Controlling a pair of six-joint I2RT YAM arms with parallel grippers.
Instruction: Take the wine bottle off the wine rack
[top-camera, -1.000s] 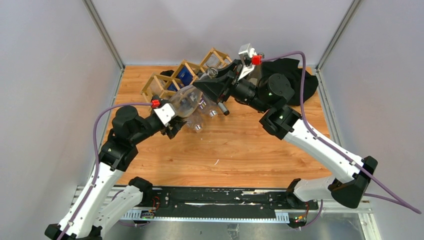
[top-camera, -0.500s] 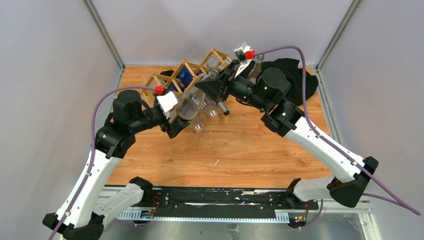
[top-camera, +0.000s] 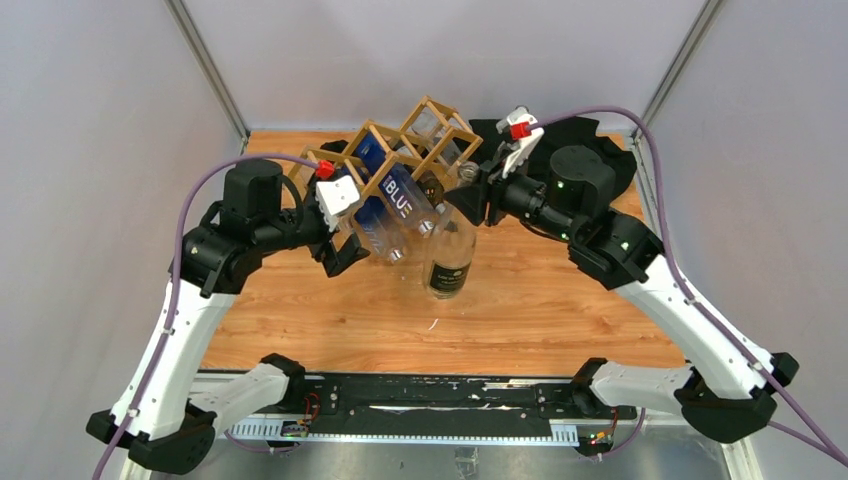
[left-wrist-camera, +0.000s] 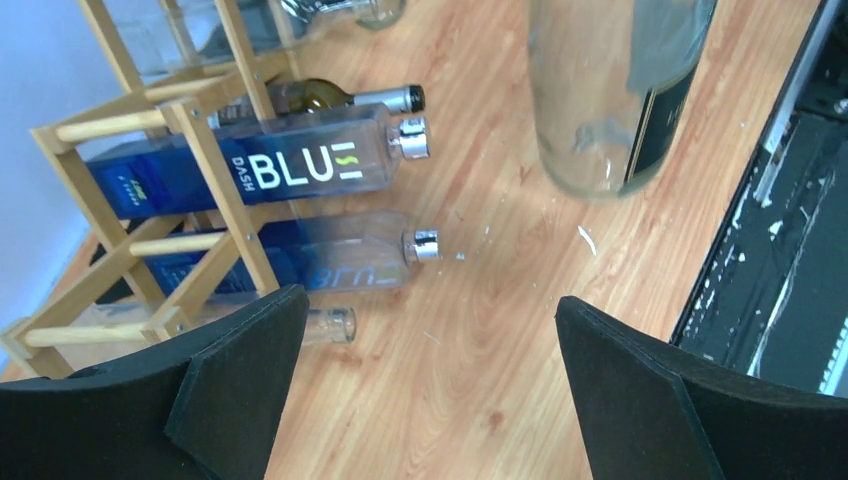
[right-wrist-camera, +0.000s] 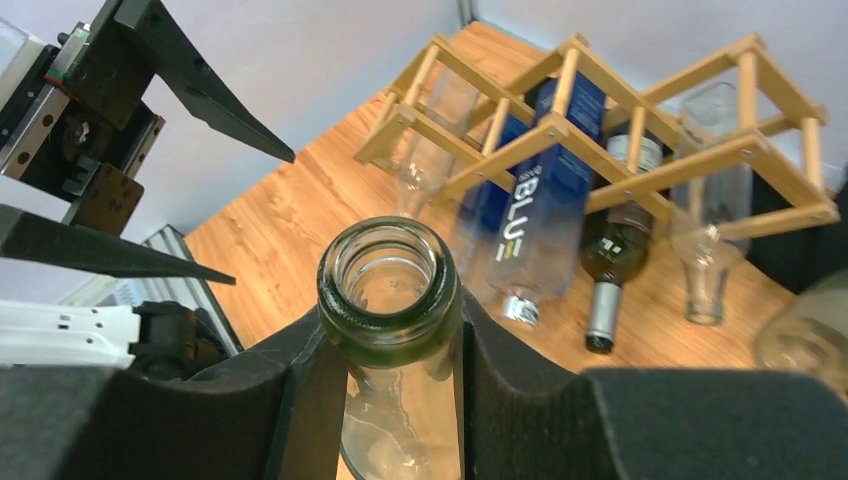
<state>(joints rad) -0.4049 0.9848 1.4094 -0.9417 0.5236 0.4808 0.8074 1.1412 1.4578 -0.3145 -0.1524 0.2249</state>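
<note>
Top view, wine bottle (top-camera: 450, 255): clear glass with a dark label, out of the wine rack (top-camera: 400, 160) and upright just in front of it. I can't tell whether its base touches the table (top-camera: 520, 310).
Top view, right gripper (top-camera: 478, 200): clamped on the bottle's neck.
Top view, left gripper (top-camera: 345, 250): beside the rack's left end, holding nothing (the gap is hard to judge from up here).
Top view, rack: set diagonally, with a blue-labelled bottle (top-camera: 398, 195) lying in a cell. Its left end is partly masked by the left gripper.
Left wrist, left gripper: pads spread wide with only bare wood between them.
Left wrist, wine bottle: lower body only, the top cut off by the frame.
Left wrist, rack: cropped at the left, with bottle caps poking out.
Right wrist, right gripper: fingers (right-wrist-camera: 310, 390) pressed against both sides of the neck, just under the open mouth. The body below is mostly hidden.
Right wrist, rack: behind the bottle, clear of it.
</note>
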